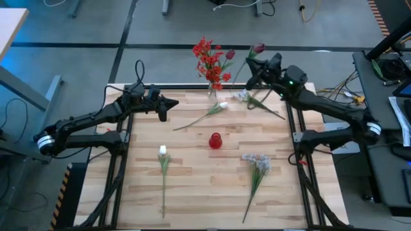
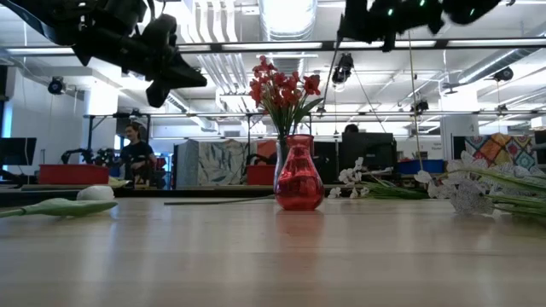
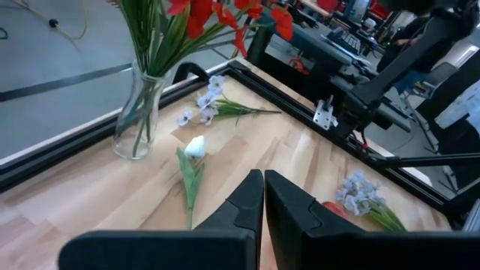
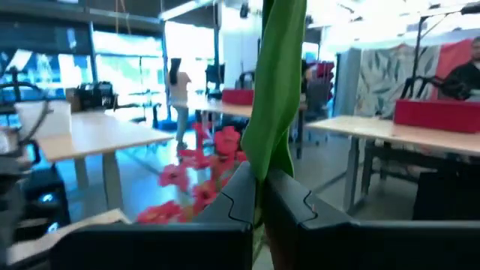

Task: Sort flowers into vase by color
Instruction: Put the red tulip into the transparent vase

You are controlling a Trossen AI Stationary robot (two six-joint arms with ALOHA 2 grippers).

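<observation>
The right gripper (image 1: 252, 72), upper right, pinches a dark maroon bud on a long green stem (image 1: 259, 48) – it may slip & miss the clear glass vase (image 1: 214, 88). Left gripper (image 1: 172, 103) shut, empty.

We see a light wooden butcher-block desk (image 1: 192, 192) framed in black rails. At its upper middle edge stands a clear glass vase (image 1: 212, 91) holding red flowers. Near the centre sits a small red vase (image 1: 215, 140). A white tulip (image 1: 221, 106) lies just below the clear vase, a second white bud (image 1: 163, 151) at lower left, a pale blue-white cluster (image 1: 257, 162) at lower right, and another pale cluster (image 1: 243, 96) at upper right.
</observation>
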